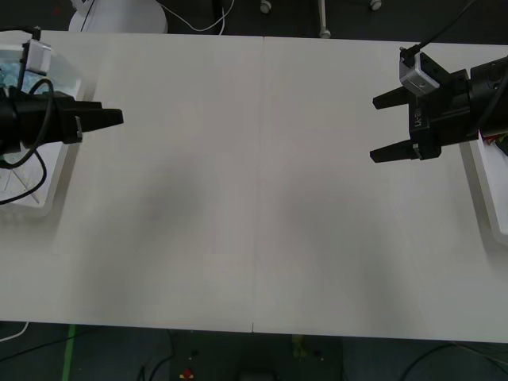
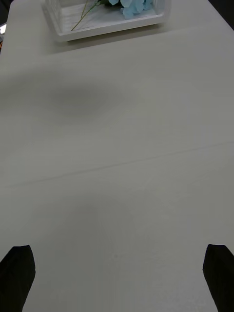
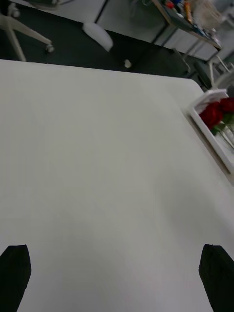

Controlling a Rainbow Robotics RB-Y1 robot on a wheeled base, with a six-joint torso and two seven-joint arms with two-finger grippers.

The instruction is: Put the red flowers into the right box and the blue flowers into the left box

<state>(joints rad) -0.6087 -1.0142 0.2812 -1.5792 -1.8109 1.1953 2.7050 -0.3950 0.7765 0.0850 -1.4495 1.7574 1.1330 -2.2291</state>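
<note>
The blue flowers [image 2: 136, 6] lie in the left box [image 2: 107, 29], with a thin green stem beside them; in the front view the left box [image 1: 49, 198] sits at the table's left edge, partly hidden by my left arm. The red flowers [image 3: 214, 113] lie in the right box [image 3: 210, 139], whose rim [image 1: 486, 186] shows at the table's right edge. My left gripper [image 1: 119, 118] hovers open and empty just inward of the left box. My right gripper [image 1: 385, 127] is open and empty just inward of the right box. Both point toward the table's middle.
The white table [image 1: 262, 222] has a seam running front to back down its centre. Behind its far edge are a white chair base [image 1: 119, 16] and cables. A dark floor lies below the front edge.
</note>
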